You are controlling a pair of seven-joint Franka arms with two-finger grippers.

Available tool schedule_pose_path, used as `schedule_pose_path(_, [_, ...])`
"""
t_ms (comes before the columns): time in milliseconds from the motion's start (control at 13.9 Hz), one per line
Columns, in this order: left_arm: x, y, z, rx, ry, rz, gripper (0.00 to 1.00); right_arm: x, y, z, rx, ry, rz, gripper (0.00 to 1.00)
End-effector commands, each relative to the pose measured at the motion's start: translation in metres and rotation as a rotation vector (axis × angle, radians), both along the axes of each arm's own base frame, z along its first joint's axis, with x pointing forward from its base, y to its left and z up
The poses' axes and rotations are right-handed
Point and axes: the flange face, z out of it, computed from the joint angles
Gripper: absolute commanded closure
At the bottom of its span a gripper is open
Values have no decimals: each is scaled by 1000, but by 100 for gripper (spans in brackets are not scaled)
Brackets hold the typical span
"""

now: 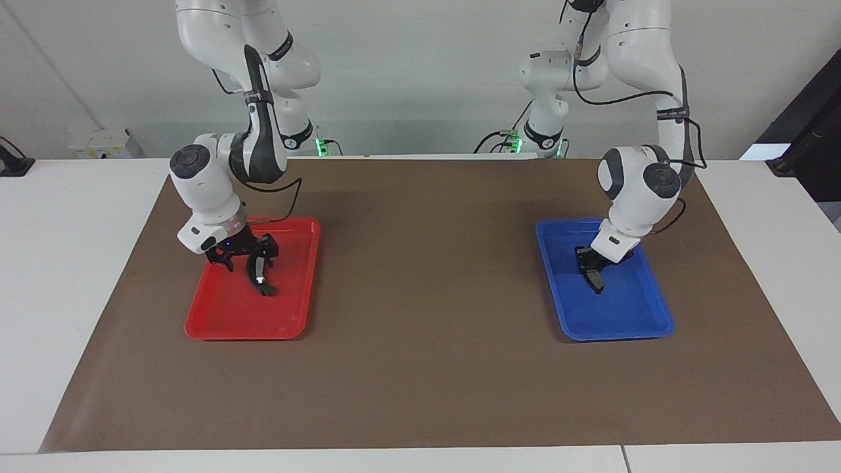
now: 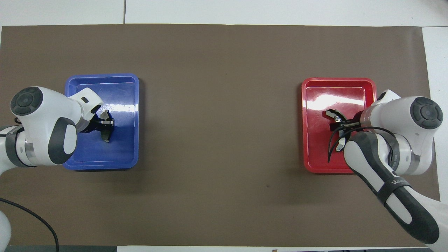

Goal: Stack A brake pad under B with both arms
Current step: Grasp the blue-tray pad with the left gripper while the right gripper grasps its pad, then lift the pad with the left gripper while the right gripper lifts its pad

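Note:
The A brake pad [image 1: 597,282] [image 2: 106,134], short and dark grey, lies in the blue tray [image 1: 617,334] [image 2: 101,164] at the left arm's end of the table. My left gripper [image 1: 589,264] [image 2: 106,123] is down in that tray, shut on the pad's middle. B [image 1: 262,281] [image 2: 331,113], the long crescent piece with a silver band, lies in the red tray [image 1: 236,332] [image 2: 337,81] at the right arm's end. My right gripper [image 1: 248,259] [image 2: 344,125] is low over B's middle, open, with a finger on each side. The right arm hides part of B.
A brown mat [image 1: 427,368] [image 2: 224,52] covers the table under both trays, with a wide bare stretch between them. White table surface borders the mat. Cables hang from both arms near the trays.

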Motion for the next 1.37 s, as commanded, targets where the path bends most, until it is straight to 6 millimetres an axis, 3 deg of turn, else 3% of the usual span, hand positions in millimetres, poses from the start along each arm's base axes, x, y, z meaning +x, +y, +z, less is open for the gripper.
schedule_pose_path(0, [18,-7,64,9,39,-11,99,0,-3,-5,8,-7,23,1])
schedule_pose_path(144, [26,-48,103,12,64,-80,99,0,-2,-5,7,-11,49,4])
schedule_pose_path(288, [23,-109,129,6,56,-166,99,-2,-1,-9,7,3,59,4])
schedule_pose_path(432, [7,-179,138,-10,14,-221,99,-6,-1,-10,9,33,101,4])
schedule_pose_path(504, [-6,-217,137,-19,-22,-157,99,-6,-1,-10,10,39,105,4])
schedule_pose_path(576, [-24,-255,132,-24,-42,-68,99,-7,-1,-10,10,39,106,4])
schedule_pose_path(720, [-53,-307,114,-53,-87,-30,99,-6,-1,-9,10,39,109,8])
schedule_pose_path(864, [-58,-330,93,-81,-111,-46,99,-7,-1,-9,10,42,134,16])
schedule_pose_path(936, [-57,-341,75,-114,-99,-29,99,-7,-2,-10,10,43,134,25])
schedule_pose_path(1081, [-53,-357,38,-146,-107,-19,99,-8,-1,-10,11,54,134,56])
schedule_pose_path(1225, [-44,-359,-10,-140,-108,-11,99,-8,0,-10,12,60,131,87])
schedule_pose_path(1297, [-40,-358,-21,-144,-117,-2,99,-7,0,-10,12,59,123,99])
